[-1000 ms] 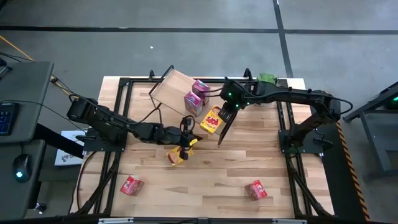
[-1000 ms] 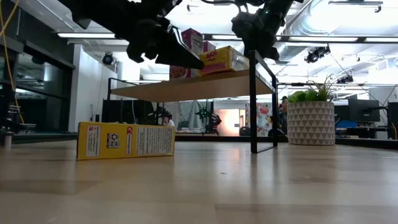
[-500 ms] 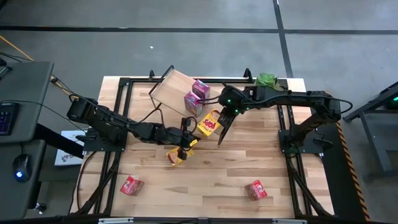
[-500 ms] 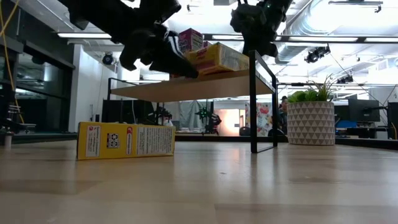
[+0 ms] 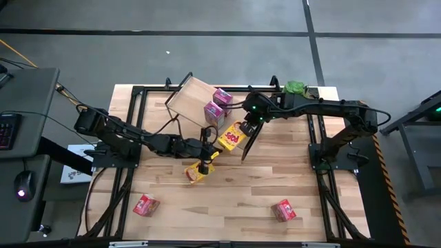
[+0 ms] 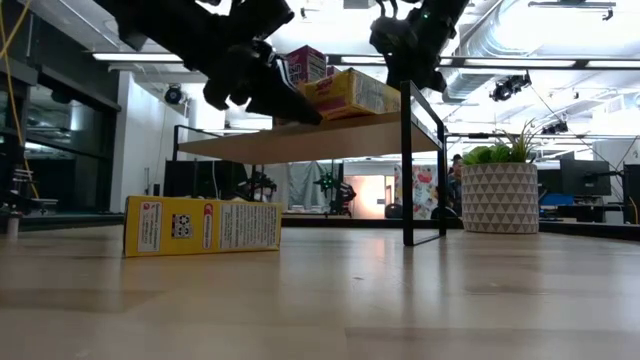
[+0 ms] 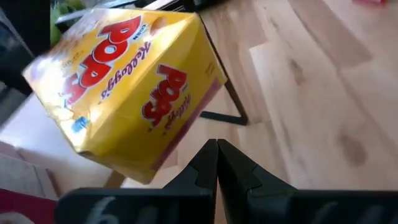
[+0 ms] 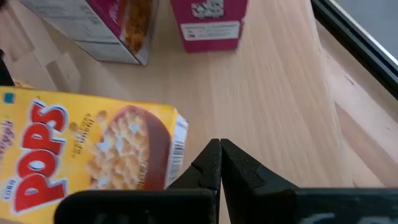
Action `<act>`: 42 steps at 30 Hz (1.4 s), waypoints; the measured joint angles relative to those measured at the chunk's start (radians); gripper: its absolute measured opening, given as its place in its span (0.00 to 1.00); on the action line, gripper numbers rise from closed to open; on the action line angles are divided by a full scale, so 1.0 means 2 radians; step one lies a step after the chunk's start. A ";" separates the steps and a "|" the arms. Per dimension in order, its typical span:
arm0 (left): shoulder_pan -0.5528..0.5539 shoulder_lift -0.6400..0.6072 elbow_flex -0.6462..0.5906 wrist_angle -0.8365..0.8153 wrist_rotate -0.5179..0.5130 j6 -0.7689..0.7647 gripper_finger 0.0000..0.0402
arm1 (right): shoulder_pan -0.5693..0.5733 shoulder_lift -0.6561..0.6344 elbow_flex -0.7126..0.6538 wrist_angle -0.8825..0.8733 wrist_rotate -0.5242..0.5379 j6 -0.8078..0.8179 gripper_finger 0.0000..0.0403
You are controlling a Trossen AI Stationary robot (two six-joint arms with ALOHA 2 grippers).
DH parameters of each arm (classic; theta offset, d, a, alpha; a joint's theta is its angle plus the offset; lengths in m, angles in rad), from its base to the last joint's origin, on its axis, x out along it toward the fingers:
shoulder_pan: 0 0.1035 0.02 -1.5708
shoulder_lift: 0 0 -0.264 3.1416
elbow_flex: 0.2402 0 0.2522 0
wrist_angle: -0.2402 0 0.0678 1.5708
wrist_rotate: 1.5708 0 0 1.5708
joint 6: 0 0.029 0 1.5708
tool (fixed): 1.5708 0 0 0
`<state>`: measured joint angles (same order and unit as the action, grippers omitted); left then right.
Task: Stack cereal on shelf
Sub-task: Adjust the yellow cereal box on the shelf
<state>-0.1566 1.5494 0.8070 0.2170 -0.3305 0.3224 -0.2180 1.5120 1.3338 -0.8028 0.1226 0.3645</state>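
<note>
The shelf (image 5: 189, 100) is a light-wood plank on black wire end frames (image 6: 408, 165). A yellow cereal box (image 5: 233, 136) lies askew on the plank near its right end. Two pink boxes (image 5: 222, 97) (image 5: 213, 114) stand farther along the plank. My left gripper (image 5: 211, 143) is shut at the yellow box's near-left side, with its fingertips (image 7: 217, 146) just short of the box (image 7: 124, 87). My right gripper (image 5: 249, 127) is shut at the box's right end (image 8: 177, 146). A second yellow box (image 6: 202, 226) lies on its broad face on the table. My left gripper's shut fingertips (image 6: 316, 116) stand at the yellow box's lower near edge, by the plank's edge; I cannot tell whether they touch it. My right gripper's shut fingers (image 8: 208, 165) point down beside the box's end corner; I cannot tell whether they touch it.
Two red boxes (image 5: 145, 204) (image 5: 283, 210) lie on the table near its front edge. The second yellow box (image 5: 196, 173) lies below my left gripper. A potted plant (image 5: 296, 87) stands at the far right. Black frame rails run along the table's sides.
The yellow box on the plank has slid a little toward the table's left and turned askew. My right gripper went left against its end, then drew back slightly. My left gripper has stayed shut by the box's near side, shifting only slightly.
</note>
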 joint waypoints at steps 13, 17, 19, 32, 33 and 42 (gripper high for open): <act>-0.034 0.051 -0.071 0.192 -0.115 -0.300 0.00 | 0.001 0.000 0.000 0.001 0.016 0.016 0.00; -0.033 0.092 -0.090 0.283 -0.142 -0.321 0.00 | 0.001 0.000 0.000 0.003 0.016 0.016 0.00; -0.032 0.105 -0.089 0.312 -0.148 -0.316 0.00 | 0.001 0.000 0.000 0.003 0.016 0.016 0.00; -0.040 0.119 -0.078 0.363 -0.167 -0.291 0.00 | 0.001 0.000 0.000 0.003 0.003 0.016 0.00; -0.042 0.118 -0.078 0.366 -0.167 -0.291 0.00 | 0.001 0.000 -0.001 0.004 -0.001 0.020 0.00; -0.046 0.118 -0.078 0.389 -0.168 -0.286 0.00 | 0.004 0.000 -0.048 0.039 -0.057 0.021 0.00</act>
<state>-0.2490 1.7847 0.6514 0.9950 -0.6670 -0.2496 -0.2099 1.5120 1.2375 -0.7240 0.0094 0.4065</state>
